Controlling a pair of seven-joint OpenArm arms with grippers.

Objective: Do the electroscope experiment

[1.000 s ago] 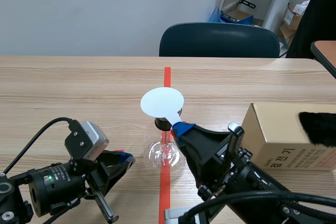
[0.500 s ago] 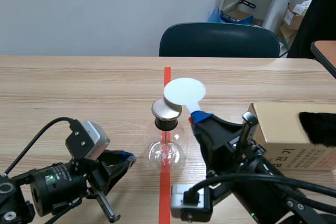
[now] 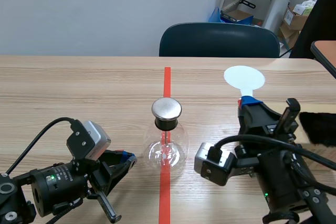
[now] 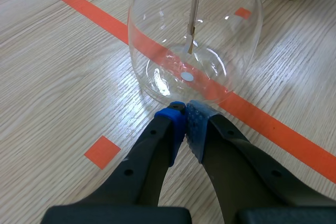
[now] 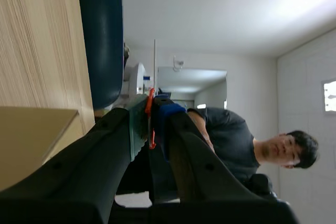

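The electroscope, a clear glass flask [image 3: 167, 148] with a round metal cap [image 3: 166, 108], stands on the red tape line. Inside the flask [image 4: 194, 40] hangs a thin rod [image 4: 195, 3]. My left gripper [image 3: 126, 158] lies on the table left of the flask. It is shut on nothing, its pads [image 4: 184, 116] just short of the glass base. My right gripper [image 3: 248, 100] is raised to the right of the flask, shut on the handle of a white disc paddle [image 3: 244, 77]. The right wrist view shows the paddle [image 5: 154, 61] edge-on between the fingers [image 5: 149, 114].
A black fur cloth [image 3: 317, 127] lies at the right edge, behind my right arm. A corner of a cardboard box [image 5: 26, 140] shows beside the right gripper. A dark blue chair [image 3: 219, 40] stands across the table. A person in a dark shirt [image 5: 226, 140] is beyond it.
My right arm has carried the white disc from above the flask's cap away to the right and farther back. The flask and the left gripper have not moved.
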